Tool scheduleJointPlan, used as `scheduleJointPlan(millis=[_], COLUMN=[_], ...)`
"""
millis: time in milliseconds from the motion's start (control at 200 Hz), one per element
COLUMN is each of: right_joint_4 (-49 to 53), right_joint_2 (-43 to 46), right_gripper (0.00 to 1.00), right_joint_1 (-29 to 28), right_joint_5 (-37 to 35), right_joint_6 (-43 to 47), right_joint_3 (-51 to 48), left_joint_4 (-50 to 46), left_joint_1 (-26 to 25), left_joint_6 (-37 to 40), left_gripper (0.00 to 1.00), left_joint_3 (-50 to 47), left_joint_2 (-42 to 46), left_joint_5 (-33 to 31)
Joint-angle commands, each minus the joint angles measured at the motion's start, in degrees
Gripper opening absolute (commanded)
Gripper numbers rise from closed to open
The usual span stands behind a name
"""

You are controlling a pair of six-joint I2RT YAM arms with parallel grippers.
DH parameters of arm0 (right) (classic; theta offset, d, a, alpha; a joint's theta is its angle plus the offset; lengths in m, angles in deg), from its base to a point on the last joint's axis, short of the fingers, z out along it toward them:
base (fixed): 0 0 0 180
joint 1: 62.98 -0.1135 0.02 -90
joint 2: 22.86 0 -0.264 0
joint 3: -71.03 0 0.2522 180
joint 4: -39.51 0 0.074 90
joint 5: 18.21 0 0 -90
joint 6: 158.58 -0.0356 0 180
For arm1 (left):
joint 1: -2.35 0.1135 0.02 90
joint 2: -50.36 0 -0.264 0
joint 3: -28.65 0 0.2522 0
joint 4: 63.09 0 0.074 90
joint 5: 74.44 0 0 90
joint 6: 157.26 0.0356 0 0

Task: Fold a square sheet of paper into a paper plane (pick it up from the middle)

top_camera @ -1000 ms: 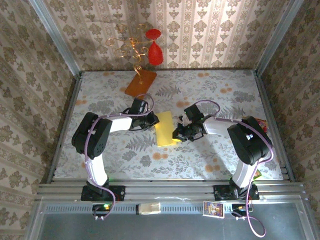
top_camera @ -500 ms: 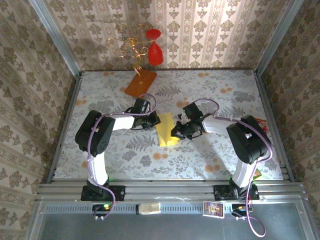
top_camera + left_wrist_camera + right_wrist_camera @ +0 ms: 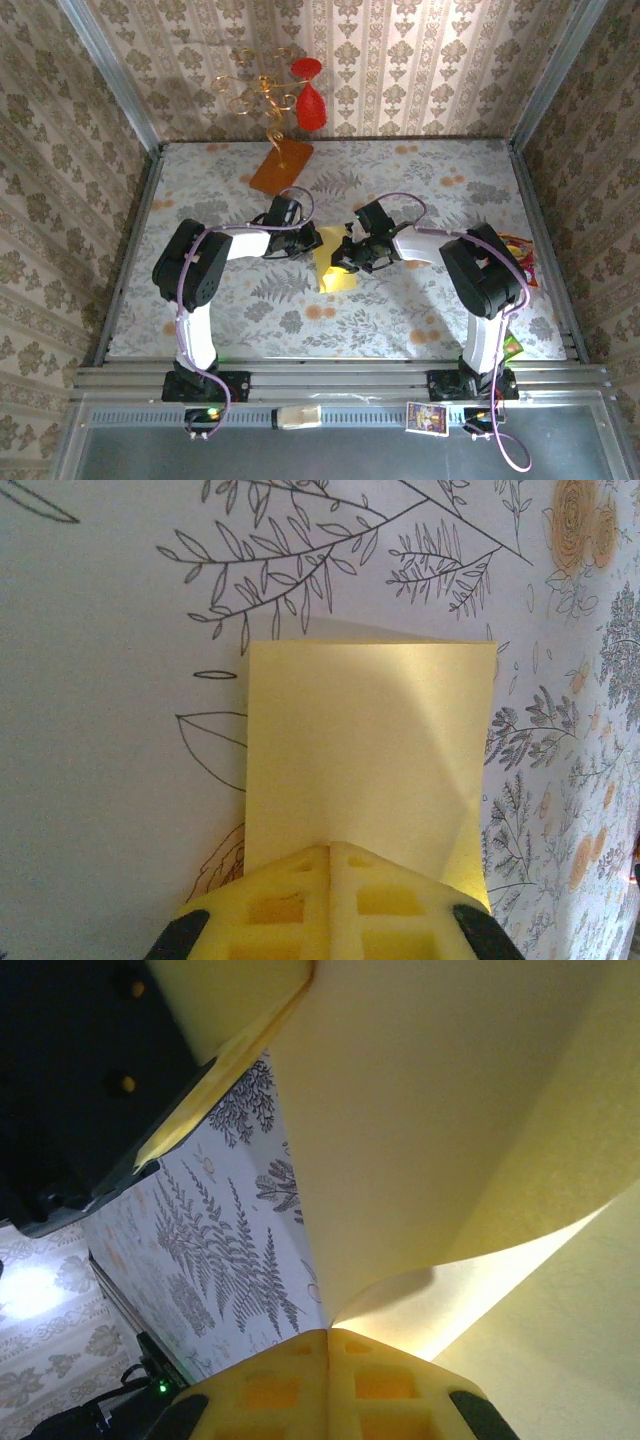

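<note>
Two finger pairs clamped tight on square sheet of paper (image 3: 365, 750) — left gripper (image 3: 330, 852) pinches flat edge, right gripper (image 3: 328, 1335) pinches lifted, curling edge. Sheet lies on table (image 3: 420, 190), well nearward of orange-brown slab (image 3: 281, 165). Advice: left anchors firm, right carries edge across squarely, corners matched before creasing. Versus second ago — right gripper closer to left, sheet showing narrower.

2 pincers (image 3: 330, 852) (image 3: 328, 1334), 1 square sheet of paper (image 3: 336, 279), 1 orange-brown slab (image 3: 281, 165).
</note>
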Motion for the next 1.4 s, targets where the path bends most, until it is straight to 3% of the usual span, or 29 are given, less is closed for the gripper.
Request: scheduleJointPlan(millis=[0,1395], right_joint_4=[-1.1,-0.1], right_joint_2=[-1.6,-6.0], right_gripper=[0.03,0.03], right_joint_1=[-0.5,-0.6], right_joint_5=[-1.4,-3.7], right_joint_6=[-1.0,1.2], right_joint_3=[1.3,4.3], left_joint_4=[-3.1,-6.6], left_joint_1=[-0.5,-1.1], left_joint_6=[1.3,2.8], left_gripper=[0.04,0.04], left_joint_3=[0.2,2.1], left_joint_2=[-1.9,-2.4], left_joint_5=[-0.1,-1.0])
